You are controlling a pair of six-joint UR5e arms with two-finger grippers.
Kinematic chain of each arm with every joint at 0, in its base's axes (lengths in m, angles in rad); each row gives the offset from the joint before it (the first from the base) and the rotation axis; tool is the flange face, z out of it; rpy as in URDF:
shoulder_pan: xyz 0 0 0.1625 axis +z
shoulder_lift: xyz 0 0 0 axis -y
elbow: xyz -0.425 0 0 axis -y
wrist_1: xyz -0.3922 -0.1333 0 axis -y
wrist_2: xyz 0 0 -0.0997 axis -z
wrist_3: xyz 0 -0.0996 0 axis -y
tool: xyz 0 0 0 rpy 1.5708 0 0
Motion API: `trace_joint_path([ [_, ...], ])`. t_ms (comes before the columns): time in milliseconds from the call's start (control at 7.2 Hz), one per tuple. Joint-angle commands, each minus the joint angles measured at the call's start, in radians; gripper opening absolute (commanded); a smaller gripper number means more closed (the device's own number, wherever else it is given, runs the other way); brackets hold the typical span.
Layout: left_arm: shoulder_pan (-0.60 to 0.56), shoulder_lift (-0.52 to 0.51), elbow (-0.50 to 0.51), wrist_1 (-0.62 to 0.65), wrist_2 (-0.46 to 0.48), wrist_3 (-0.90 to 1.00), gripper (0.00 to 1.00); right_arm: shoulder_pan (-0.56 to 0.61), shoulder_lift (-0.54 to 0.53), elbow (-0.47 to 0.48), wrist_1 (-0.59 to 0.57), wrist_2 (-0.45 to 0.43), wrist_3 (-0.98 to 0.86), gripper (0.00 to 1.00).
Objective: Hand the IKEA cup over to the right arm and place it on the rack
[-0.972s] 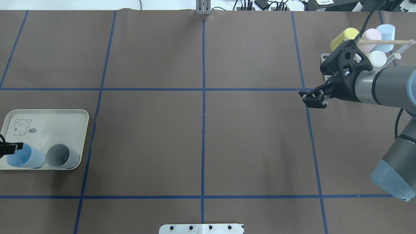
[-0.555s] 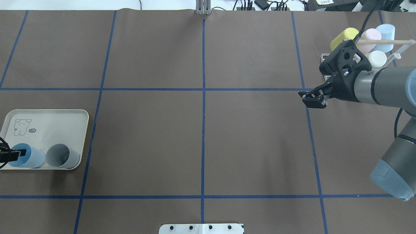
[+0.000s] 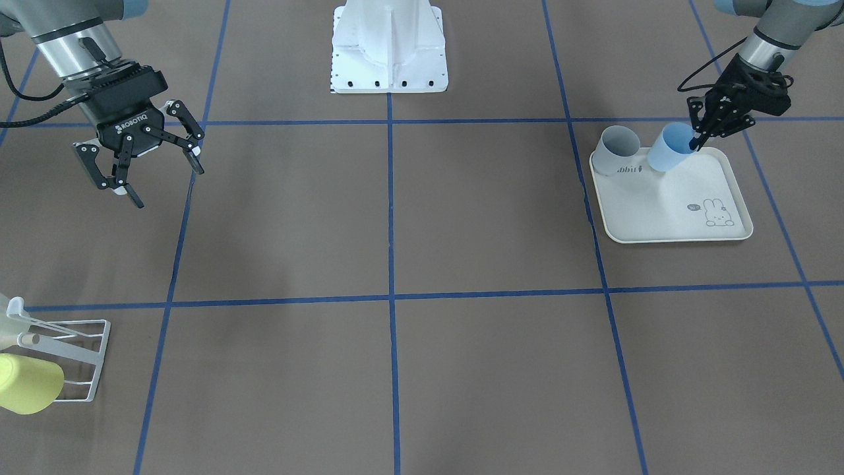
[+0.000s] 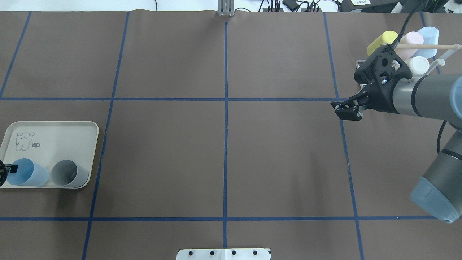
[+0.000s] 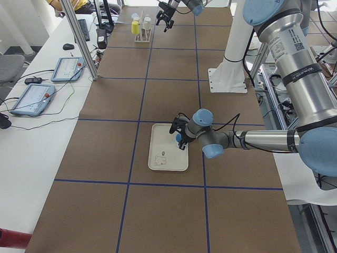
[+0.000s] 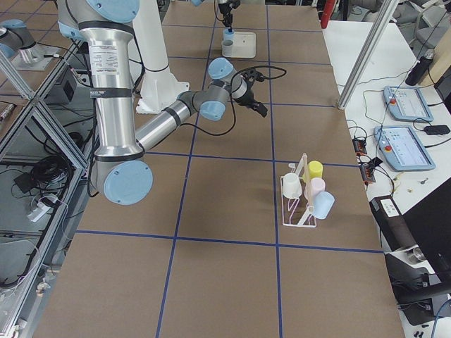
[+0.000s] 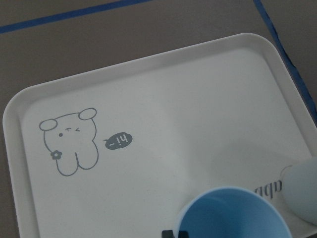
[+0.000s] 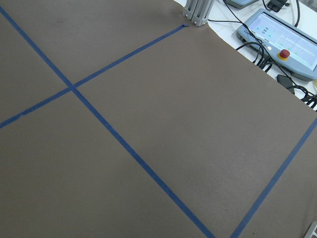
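Observation:
A light-blue IKEA cup [image 3: 671,149] stands tilted on the cream rabbit-print tray [image 3: 686,211], its mouth toward my left gripper [image 3: 697,140]. That gripper is shut on the cup's rim, one finger inside. In the overhead view the cup [image 4: 25,173] is at the far left edge. In the left wrist view its rim [image 7: 233,210] fills the bottom. My right gripper [image 3: 167,185] is open and empty, hovering above the table; the overhead view shows it [image 4: 347,110] just in front of the white wire rack [image 4: 358,65].
A grey cup [image 3: 616,148] stands upright on the tray beside the blue one. The rack holds yellow [image 4: 380,39], pink [image 4: 412,39], pale-blue [image 4: 429,36] and white [image 4: 418,65] cups. The robot base plate [image 3: 389,46] stands at the middle of the table's back edge.
My left gripper has closed on the blue cup's rim, and the cup has barely moved. The right gripper has barely moved.

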Motion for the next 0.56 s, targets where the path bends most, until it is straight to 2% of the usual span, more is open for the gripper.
trace_joint_path([
  [0,-0.113,-0.003,-0.022,0.003,-0.006,0.034,0.0,-0.008,0.037,-0.006,0.008,0.001,0.002,1.0],
  [139,-0.176,-0.003,-0.057,0.015,-0.033,0.122,0.0,-0.02,0.07,-0.021,0.027,0.001,0.001,1.0],
  [278,-0.219,-0.017,-0.082,0.022,-0.115,0.127,0.0,-0.068,0.096,-0.062,0.118,0.003,-0.001,1.0],
  [416,-0.233,-0.07,-0.097,0.023,-0.171,0.118,0.0,-0.111,0.175,-0.155,0.255,-0.002,0.004,1.0],
])
